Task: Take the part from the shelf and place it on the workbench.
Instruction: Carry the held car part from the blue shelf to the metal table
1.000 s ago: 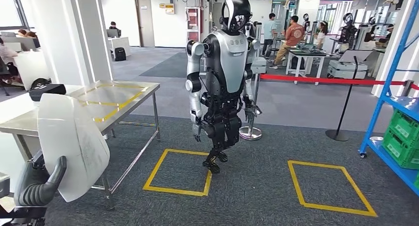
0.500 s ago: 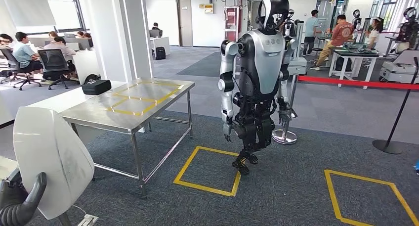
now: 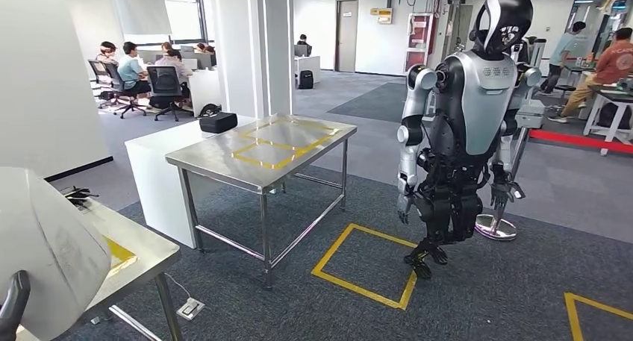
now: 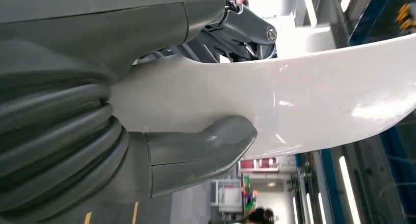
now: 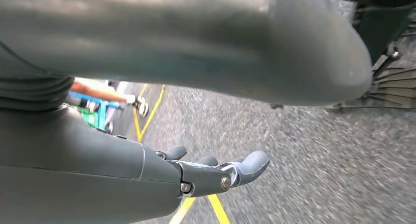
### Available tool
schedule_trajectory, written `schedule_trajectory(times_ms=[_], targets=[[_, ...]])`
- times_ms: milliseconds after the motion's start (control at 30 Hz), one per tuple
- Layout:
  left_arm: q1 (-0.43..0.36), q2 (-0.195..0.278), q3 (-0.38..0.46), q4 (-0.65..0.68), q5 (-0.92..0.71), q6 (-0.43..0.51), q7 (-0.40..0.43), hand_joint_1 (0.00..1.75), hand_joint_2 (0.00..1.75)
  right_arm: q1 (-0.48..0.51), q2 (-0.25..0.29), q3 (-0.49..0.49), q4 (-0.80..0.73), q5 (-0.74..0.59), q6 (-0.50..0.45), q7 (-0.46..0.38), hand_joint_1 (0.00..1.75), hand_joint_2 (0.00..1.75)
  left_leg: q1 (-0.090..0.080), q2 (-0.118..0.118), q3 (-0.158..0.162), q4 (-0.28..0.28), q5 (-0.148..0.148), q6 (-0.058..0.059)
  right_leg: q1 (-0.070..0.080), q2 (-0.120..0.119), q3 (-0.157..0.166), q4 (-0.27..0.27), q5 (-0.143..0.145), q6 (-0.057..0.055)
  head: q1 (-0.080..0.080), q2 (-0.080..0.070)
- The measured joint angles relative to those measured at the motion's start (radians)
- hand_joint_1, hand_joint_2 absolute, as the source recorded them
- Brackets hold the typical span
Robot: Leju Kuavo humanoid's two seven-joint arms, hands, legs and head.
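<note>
The part (image 3: 45, 251) is a large curved white shell at the lower left of the head view. My left hand (image 3: 10, 310) holds it from below, with one dark finger showing beside it. In the left wrist view my left hand (image 4: 98, 136) grips the white part (image 4: 304, 101), the thumb (image 4: 206, 145) pressed on its glossy face and the other fingers behind it. The steel workbench (image 3: 313, 151) with yellow tape squares stands ahead at centre. In the right wrist view my right hand (image 5: 216, 172) hangs over grey carpet, fingers straight and apart, holding nothing.
Another humanoid robot (image 3: 466, 124) stands right of the workbench beside a yellow floor square (image 3: 351, 281). A second steel table (image 3: 142, 255) is close at the lower left. A black box (image 3: 219, 121) lies on a white counter. People sit at desks far left.
The camera has swung left: the blue shelf has left the picture, and the workbench and other robot have shifted right. My left hand keeps hold of the white part.
</note>
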Motion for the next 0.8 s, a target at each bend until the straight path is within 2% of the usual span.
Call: schedule_trajectory(times_ms=[33,67,133,167,200,267,300,333,367,400,433,467,500,533,567,633,667,700,767,800], targets=[[0.002,-0.001,0.005,-0.007,-0.002,0.002,0.0,1.75,1.75,0.0,0.0,0.0,0.0,0.002,0.001,-0.002,0.0,0.0,0.001,-0.012,-0.003,-0.001,0.003,-0.006,0.001,0.018,0.016,-0.036,0.009,-0.003,0.0,0.0],[0.005,-0.001,0.011,-0.013,-0.003,0.003,0.001,1.75,1.75,-0.001,-0.001,0.0,0.0,0.003,0.003,-0.002,0.0,0.0,0.002,-0.024,-0.006,-0.003,0.006,-0.014,0.003,0.023,0.021,-0.048,0.009,-0.006,-0.001,0.0],[0.015,0.001,0.024,-0.024,-0.004,0.006,0.002,1.75,1.75,-0.003,-0.001,0.0,0.0,0.007,0.006,0.0,0.0,0.0,0.005,-0.044,-0.012,-0.011,0.015,-0.03,0.005,-0.005,0.022,-0.053,0.016,-0.016,-0.001,0.0],[0.019,0.004,0.032,-0.029,-0.004,0.007,0.004,1.75,1.75,-0.004,-0.001,0.0,0.0,0.008,0.007,0.001,0.0,0.0,0.004,-0.031,-0.018,-0.006,0.011,-0.035,0.004,-0.019,0.024,-0.059,0.021,-0.025,-0.002,0.0],[0.02,0.008,0.04,-0.033,-0.004,0.008,0.006,1.75,1.75,-0.005,0.0,0.0,0.0,0.009,0.008,0.001,0.0,0.0,0.002,-0.004,-0.031,0.015,-0.003,-0.038,0.002,-0.034,0.024,-0.064,0.025,-0.033,-0.004,0.0],[0.021,0.012,0.05,-0.036,-0.004,0.008,0.01,1.75,1.75,-0.003,0.0,0.001,0.0,0.011,0.008,0.001,0.0,0.0,-0.003,0.067,-0.077,0.116,-0.064,-0.041,0.002,-0.066,0.024,-0.069,0.029,-0.043,-0.008,0.0],[0.022,0.012,0.052,-0.036,-0.004,0.008,0.012,1.75,1.75,-0.001,0.0,0.001,0.0,0.012,0.008,0.0,0.0,0.0,-0.003,0.086,-0.105,0.184,-0.097,-0.043,0.004,-0.082,0.023,-0.069,0.029,-0.045,-0.009,0.0],[0.025,0.012,0.054,-0.036,-0.004,0.008,0.013,1.75,1.75,0.0,0.0,0.001,0.0,0.012,0.008,0.001,0.0,0.0,-0.003,0.096,-0.126,0.238,-0.119,-0.045,0.006,-0.098,0.022,-0.069,0.028,-0.046,-0.009,0.0],[0.027,0.012,0.056,-0.036,-0.004,0.008,0.015,1.75,1.75,0.001,0.0,0.001,0.0,0.013,0.009,0.001,0.0,0.0,-0.002,0.102,-0.131,0.262,-0.123,-0.046,0.007,-0.115,0.021,-0.069,0.028,-0.046,-0.01,0.0],[0.029,0.014,0.059,-0.036,-0.004,0.008,0.017,1.75,1.75,0.0,0.0,0.001,0.0,0.013,0.009,0.0,0.0,0.0,-0.003,0.107,-0.115,0.245,-0.11,-0.046,0.007,-0.13,0.021,-0.068,0.028,-0.046,-0.01,0.0],[0.028,0.017,0.06,-0.036,-0.003,0.008,0.019,1.75,1.75,-0.001,0.0,0.001,0.0,0.013,0.009,0.0,0.0,0.0,-0.003,0.116,-0.08,0.193,-0.084,-0.044,0.008,-0.144,0.022,-0.067,0.026,-0.045,-0.01,0.0],[0.026,0.021,0.062,-0.037,-0.002,0.008,0.02,1.75,1.75,-0.003,0.0,0.001,0.0,0.012,0.009,0.0,0.0,0.0,-0.006,0.139,-0.037,0.122,-0.058,-0.04,0.009,-0.157,0.023,-0.066,0.024,-0.042,-0.011,0.0],[0.023,0.025,0.063,-0.037,0.0,0.008,0.022,1.75,1.75,-0.004,0.0,0.001,0.0,0.012,0.009,0.0,0.0,0.0,-0.01,0.162,0.001,0.059,-0.04,-0.033,0.012,-0.169,0.024,-0.063,0.021,-0.038,-0.011,0.0],[0.019,0.028,0.064,-0.038,0.001,0.007,0.023,1.75,1.75,-0.005,0.0,0.001,0.0,0.011,0.009,-0.001,0.0,0.0,-0.015,0.178,0.025,0.016,-0.032,-0.025,0.015,-0.18,0.025,-0.06,0.018,-0.034,-0.01,0.0],[0.016,0.029,0.064,-0.038,0.002,0.007,0.025,1.75,1.75,-0.006,0.001,0.001,0.0,0.01,0.008,-0.002,0.0,0.0,-0.019,0.187,0.036,-0.005,-0.03,-0.017,0.017,-0.192,0.026,-0.059,0.016,-0.029,-0.01,0.0],[0.012,0.03,0.064,-0.038,0.0,0.006,0.03,1.75,1.75,-0.01,0.001,0.001,0.0,0.009,0.007,-0.001,0.0,0.0,-0.019,0.162,0.033,-0.01,-0.026,-0.005,0.02,-0.215,0.028,-0.059,0.013,-0.02,-0.008,0.0],[0.009,0.03,0.064,-0.038,-0.002,0.006,0.032,1.75,1.75,-0.012,0.002,0.001,0.0,0.008,0.006,-0.001,0.0,0.0,-0.017,0.149,0.032,-0.012,-0.023,0.001,0.018,-0.205,0.027,-0.054,0.008,-0.014,-0.008,0.0],[0.003,0.03,0.063,-0.037,-0.006,0.007,0.034,1.75,1.75,-0.014,0.002,0.001,0.0,0.006,0.006,-0.001,0.0,0.0,-0.013,0.138,0.03,-0.014,-0.02,0.007,0.016,-0.18,0.021,-0.036,-0.006,-0.008,-0.008,0.0],[-0.017,0.026,0.061,-0.032,-0.012,0.008,0.037,1.75,1.75,-0.014,0.002,0.001,0.0,0.004,0.005,-0.004,0.0,0.0,-0.008,0.115,0.026,-0.016,-0.014,0.015,0.009,-0.106,-0.023,0.061,-0.06,0.003,-0.005,0.0],[-0.028,0.024,0.06,-0.028,-0.014,0.008,0.038,1.75,1.75,-0.013,0.003,0.001,0.0,0.003,0.005,-0.006,0.0,0.0,-0.007,0.102,0.023,-0.015,-0.013,0.017,0.007,-0.084,-0.057,0.13,-0.09,0.006,-0.004,0.0]])
